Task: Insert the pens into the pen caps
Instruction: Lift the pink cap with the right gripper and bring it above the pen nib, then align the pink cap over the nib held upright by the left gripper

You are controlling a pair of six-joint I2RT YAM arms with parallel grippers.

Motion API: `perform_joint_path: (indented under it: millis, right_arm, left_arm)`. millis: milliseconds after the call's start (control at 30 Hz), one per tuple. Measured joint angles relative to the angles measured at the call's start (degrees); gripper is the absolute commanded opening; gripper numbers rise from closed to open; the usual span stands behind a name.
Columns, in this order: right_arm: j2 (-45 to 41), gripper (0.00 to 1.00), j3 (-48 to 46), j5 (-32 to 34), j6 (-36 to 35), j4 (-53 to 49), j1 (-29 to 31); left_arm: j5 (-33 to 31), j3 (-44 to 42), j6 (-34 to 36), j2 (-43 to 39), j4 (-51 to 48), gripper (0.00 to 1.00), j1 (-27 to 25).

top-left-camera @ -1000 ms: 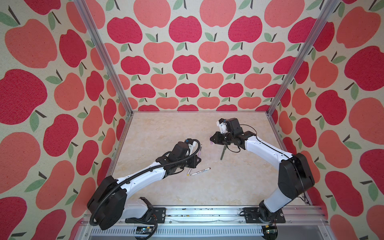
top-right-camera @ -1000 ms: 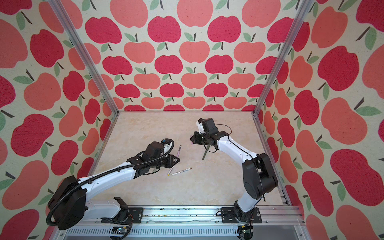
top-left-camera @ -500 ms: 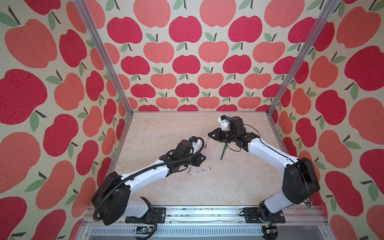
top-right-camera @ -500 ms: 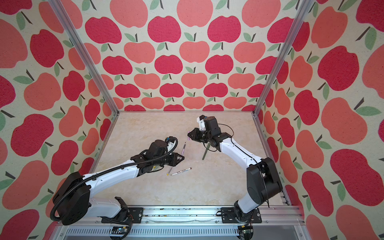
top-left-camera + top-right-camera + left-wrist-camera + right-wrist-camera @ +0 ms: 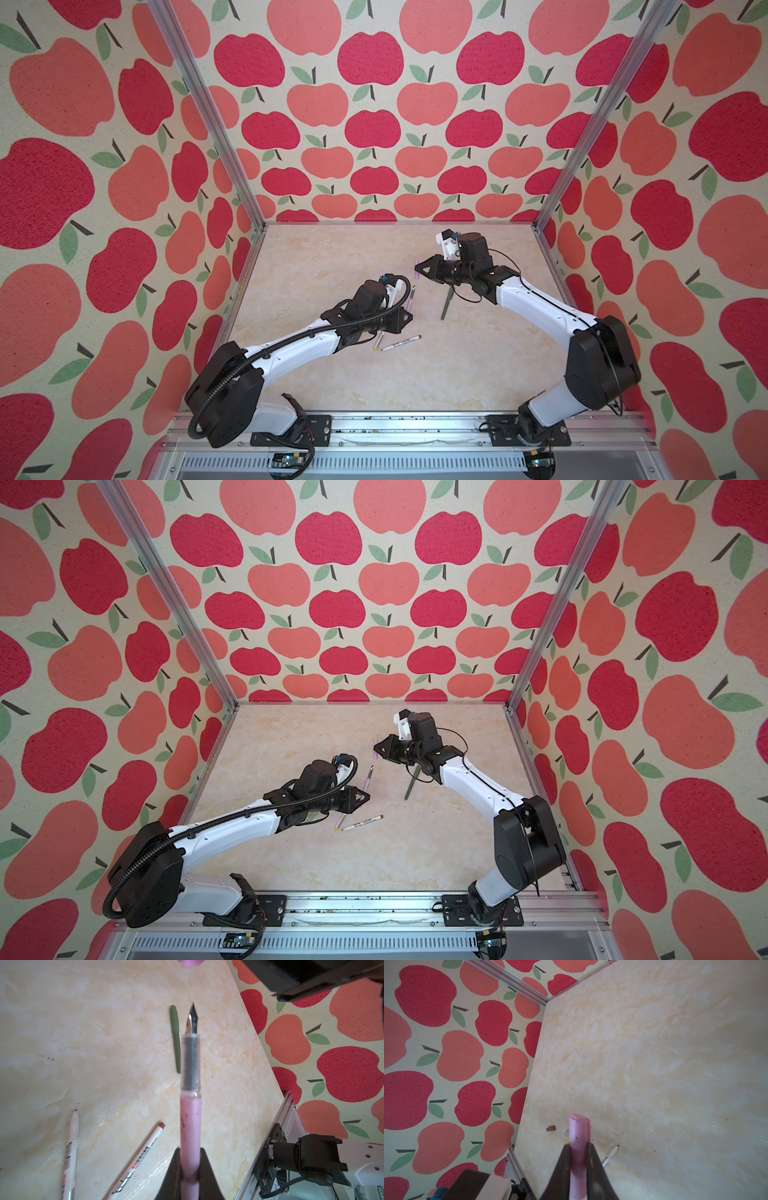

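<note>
The left hand (image 5: 190,1154) clamps the lilac-pink pen (image 5: 190,1118) by its barrel, nib aimed at the pink cap (image 5: 578,1132) pinched in the right hand (image 5: 578,1148) — both aloft over the desk (image 5: 83,1022), not yet touching. Any misalignment could jam the nib on the cap's rim or twist either loose; red-and-black print on the white pens (image 5: 143,1153) is unreadable.

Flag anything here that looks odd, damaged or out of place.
Nothing spilled or broken. The pink pen in the left end effector has dark smudges on its barrel; the pink cap in the right end effector is speckled too.
</note>
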Motion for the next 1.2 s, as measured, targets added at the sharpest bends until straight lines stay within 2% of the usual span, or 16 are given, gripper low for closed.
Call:
perform_joint_path:
  millis: [1200]
  right_arm:
    - [-0.4,0.16,-0.9,0.2,0.0,0.5,2.0]
  left_arm:
    - [-1.0,0.0,-0.2,0.0,2.1,0.00,0.4]
